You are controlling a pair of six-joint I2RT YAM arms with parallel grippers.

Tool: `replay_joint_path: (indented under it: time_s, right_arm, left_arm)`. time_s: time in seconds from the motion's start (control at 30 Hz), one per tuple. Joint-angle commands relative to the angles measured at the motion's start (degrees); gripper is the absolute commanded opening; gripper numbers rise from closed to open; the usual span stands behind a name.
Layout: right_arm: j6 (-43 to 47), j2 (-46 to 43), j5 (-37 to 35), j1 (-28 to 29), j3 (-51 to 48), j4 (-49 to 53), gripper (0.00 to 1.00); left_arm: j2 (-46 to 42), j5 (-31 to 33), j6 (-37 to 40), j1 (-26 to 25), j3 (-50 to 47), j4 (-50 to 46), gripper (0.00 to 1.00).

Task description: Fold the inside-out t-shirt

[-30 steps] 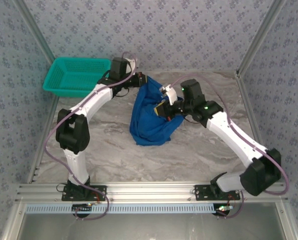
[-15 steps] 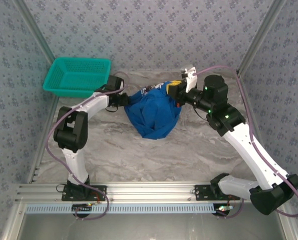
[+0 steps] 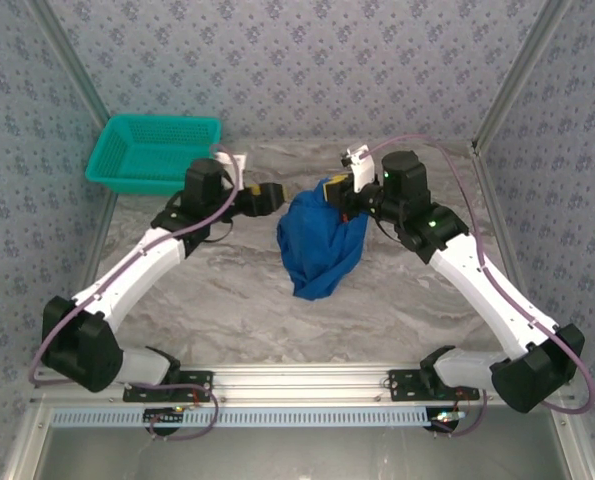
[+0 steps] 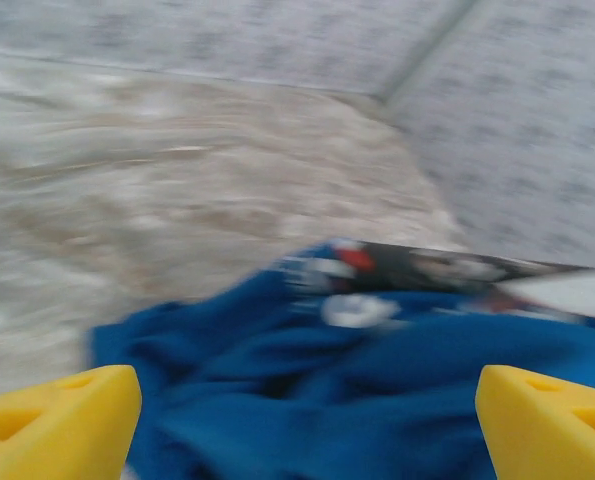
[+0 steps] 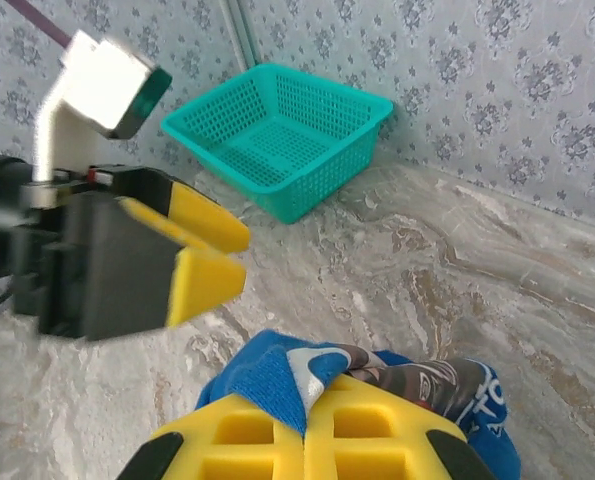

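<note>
The right gripper (image 3: 337, 190) is clenched on the top edge of the shirt (image 3: 322, 245) near the back middle of the table (image 3: 227, 300). The blue cloth hangs from it in a narrow bunch that goes down toward the near side. In the right wrist view, the 2 yellow fingers pinch a fold of cloth beside a pale print. The left gripper (image 3: 267, 197) is just left of the shirt, apart from it, with jaws spread wide and grasping nothing. A teal basket (image 3: 157, 150) stands in the back left corner.
</note>
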State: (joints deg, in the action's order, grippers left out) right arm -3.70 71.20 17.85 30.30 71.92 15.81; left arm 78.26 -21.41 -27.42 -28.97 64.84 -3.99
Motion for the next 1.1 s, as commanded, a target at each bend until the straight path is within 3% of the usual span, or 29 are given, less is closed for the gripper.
replay_joint_path:
  time_s: [0.0,0.13,0.23,0.37,0.63,0.83,0.87,0.97,1.07]
  right_arm:
    - [2.3,0.0,1.0,0.0,0.2,-0.2,0.00]
    - [1.7,-0.2,0.6,-0.5,0.6,-0.3,0.00]
    - [0.9,-0.7,-1.1,-0.8,1.7,-0.5,0.00]
    - [-0.7,-2.4,-3.4,-1.4,3.7,-2.5,0.00]
    - [-7.3,-6.5,-5.8,-4.6,3.2,-12.2,0.00]
    - [-7.8,-7.9,4.9,-7.4,-2.2,-13.5,0.00]
    - [-7.3,-8.1,6.3,-7.6,-3.0,-11.6,0.00]
    - [-5.8,-8.5,10.2,-8.6,-6.5,-5.2,0.00]
    - [-5.1,-8.8,12.1,-9.4,-8.2,-0.6,0.00]
  left_arm:
    - [4.1,-8.9,-2.8,-2.5,4.3,4.3,0.83]
    - [7.8,-13.3,-3.5,-3.9,7.7,2.9,0.60]
    - [9.2,-13.1,-3.3,-3.8,7.7,0.8,0.41]
    - [8.7,-11.9,-1.5,-1.3,5.8,-1.8,0.01]
    - [6.9,-1.9,2.2,-0.1,-4.3,0.1,0.00]
    - [4.9,10.0,4.7,0.0,-12.3,2.4,0.02]
    - [4.7,12.3,4.8,0.0,-12.9,1.7,0.08]
    - [4.3,17.2,4.9,0.0,-13.9,-0.7,0.11]
    - [2.1,19.6,5.0,0.3,-14.3,-2.7,0.31]
